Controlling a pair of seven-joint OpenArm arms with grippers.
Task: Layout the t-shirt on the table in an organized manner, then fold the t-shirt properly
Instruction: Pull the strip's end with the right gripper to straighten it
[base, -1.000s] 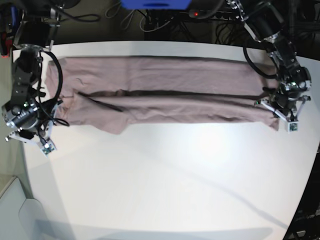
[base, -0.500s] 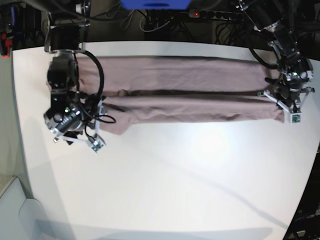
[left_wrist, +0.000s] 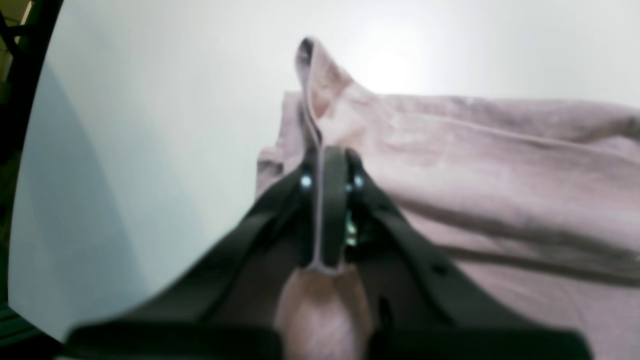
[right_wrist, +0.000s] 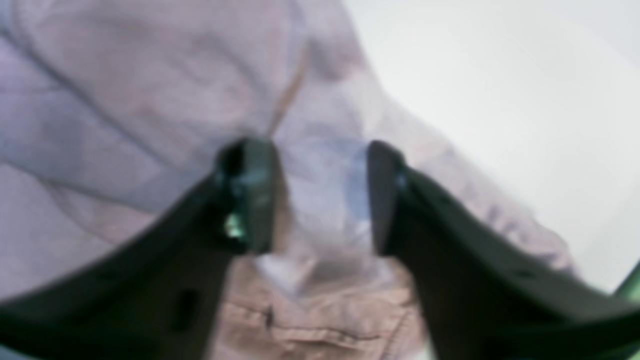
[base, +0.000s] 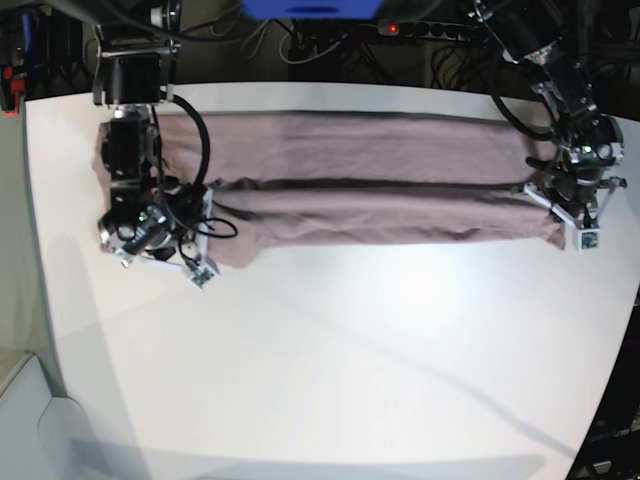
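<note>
The t-shirt (base: 380, 185) lies in a long folded band across the table (base: 350, 370). The left pincer (left_wrist: 327, 200) is clamped on its hem; the right pincer (right_wrist: 320, 195) stands apart over the other end. Soft, limp cloth: grip through both layers at the corners

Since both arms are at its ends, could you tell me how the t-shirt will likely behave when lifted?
Probably floppy: the t-shirt lies in soft folds and creases. Where the left gripper pinches it, a thin edge stands up limply. It looks light, so its unheld middle would likely sag.
</note>
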